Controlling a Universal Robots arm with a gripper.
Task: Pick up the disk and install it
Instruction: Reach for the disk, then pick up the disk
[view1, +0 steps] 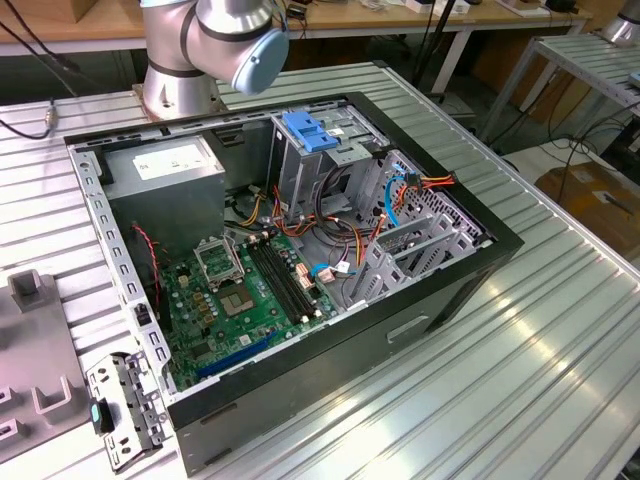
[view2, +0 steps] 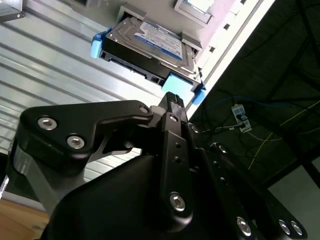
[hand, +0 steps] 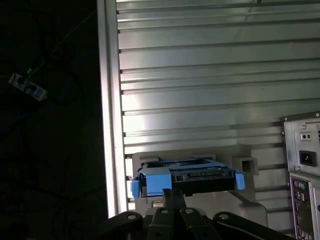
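Second wrist view: the disk (view2: 150, 42) lies label outward in a grey cradle (hand: 245, 162) beside the counter (hand: 200, 75) edge. My gripper (view2: 172, 100) sits at its blue rail (view2: 177, 85); it is closed on nothing. Risk: a hold on the plastic rail alone could tilt the disk, jam it in the cradle, or drop it over the edge.
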